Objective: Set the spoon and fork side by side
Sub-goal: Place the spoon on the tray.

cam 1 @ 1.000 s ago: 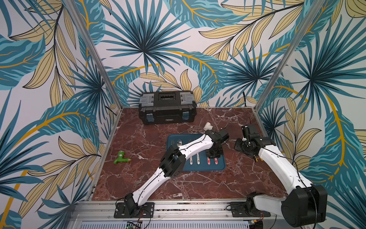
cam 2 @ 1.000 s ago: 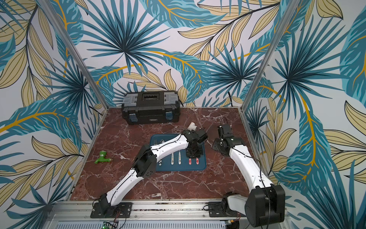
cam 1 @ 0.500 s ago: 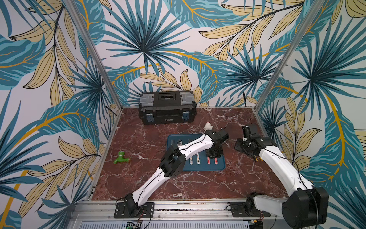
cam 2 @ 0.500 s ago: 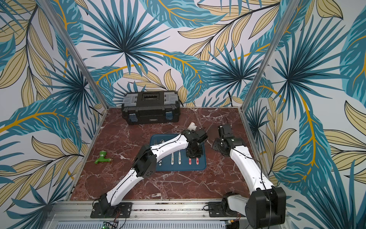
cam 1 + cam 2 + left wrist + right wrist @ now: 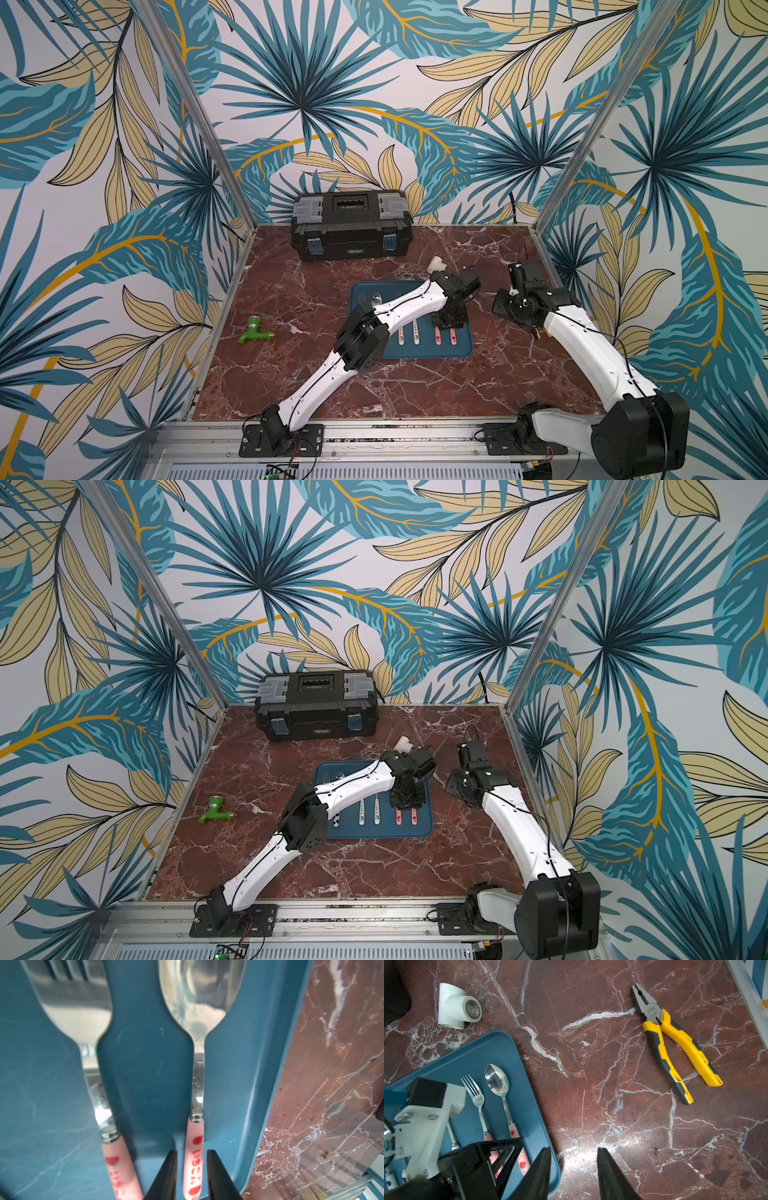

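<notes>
On the blue tray (image 5: 145,1064) the pink-handled spoon (image 5: 199,997) and the matching fork (image 5: 72,1012) lie parallel, bowl and tines pointing the same way, the spoon nearer the tray's right rim. My left gripper (image 5: 192,1151) hangs over the spoon's handle, open, with a thin gap showing on each side of the handle. In both top views it stands above the tray's right part (image 5: 449,322) (image 5: 407,801). My right gripper (image 5: 574,1148) is open over bare marble just off the tray's right edge, with nothing between its fingers. Its view also shows the spoon (image 5: 497,1081) and the fork (image 5: 477,1099).
White-handled cutlery (image 5: 415,334) lies on the tray's left part. A white pipe elbow (image 5: 456,1006) sits behind the tray, and yellow pliers (image 5: 670,1043) lie to the far right. A black toolbox (image 5: 351,224) stands at the back and a green fitting (image 5: 251,330) at the left.
Both arms stay where they were. The left gripper's jaws have eased apart around the spoon's handle.
</notes>
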Motion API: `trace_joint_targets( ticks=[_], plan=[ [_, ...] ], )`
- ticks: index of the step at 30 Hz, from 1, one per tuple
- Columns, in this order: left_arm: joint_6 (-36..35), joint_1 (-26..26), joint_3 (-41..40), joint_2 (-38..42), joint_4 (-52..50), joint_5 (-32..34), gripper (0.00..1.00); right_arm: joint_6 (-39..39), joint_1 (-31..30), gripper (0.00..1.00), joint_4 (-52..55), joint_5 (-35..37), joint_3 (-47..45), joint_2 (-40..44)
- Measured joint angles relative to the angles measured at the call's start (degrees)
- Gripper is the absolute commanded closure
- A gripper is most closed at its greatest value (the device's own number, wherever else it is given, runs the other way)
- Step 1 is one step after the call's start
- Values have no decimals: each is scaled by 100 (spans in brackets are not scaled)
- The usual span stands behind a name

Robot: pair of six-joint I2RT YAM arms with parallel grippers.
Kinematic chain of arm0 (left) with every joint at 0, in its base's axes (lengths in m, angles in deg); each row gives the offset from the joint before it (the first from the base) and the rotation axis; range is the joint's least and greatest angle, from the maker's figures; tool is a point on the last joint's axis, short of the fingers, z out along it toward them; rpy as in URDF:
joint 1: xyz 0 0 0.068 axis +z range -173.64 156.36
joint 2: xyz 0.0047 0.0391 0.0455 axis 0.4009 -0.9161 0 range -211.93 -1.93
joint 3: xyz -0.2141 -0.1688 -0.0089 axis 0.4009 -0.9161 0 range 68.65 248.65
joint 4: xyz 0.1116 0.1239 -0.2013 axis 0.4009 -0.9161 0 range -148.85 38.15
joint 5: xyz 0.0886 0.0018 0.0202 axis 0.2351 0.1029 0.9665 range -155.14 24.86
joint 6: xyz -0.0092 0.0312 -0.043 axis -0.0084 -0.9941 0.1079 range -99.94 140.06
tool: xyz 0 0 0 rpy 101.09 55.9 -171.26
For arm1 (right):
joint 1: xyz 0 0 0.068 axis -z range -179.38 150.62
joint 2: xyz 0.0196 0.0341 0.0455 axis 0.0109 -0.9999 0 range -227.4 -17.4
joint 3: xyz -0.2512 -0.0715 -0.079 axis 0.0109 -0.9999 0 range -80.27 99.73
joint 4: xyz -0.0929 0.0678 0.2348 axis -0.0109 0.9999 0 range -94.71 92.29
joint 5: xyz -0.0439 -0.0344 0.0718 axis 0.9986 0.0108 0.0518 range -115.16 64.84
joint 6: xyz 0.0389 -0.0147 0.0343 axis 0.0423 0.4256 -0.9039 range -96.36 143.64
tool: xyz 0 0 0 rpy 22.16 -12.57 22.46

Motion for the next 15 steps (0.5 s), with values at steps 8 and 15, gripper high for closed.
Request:
trace_joint_targets(
  ticks=[8, 15],
  plan=[
    [-61, 0, 192, 0, -127, 109, 71, 0, 7, 56, 2, 0, 0, 0],
    [-415, -85, 413, 313, -197, 302, 68, 0, 7, 55, 2, 2, -4, 0]
  ],
)
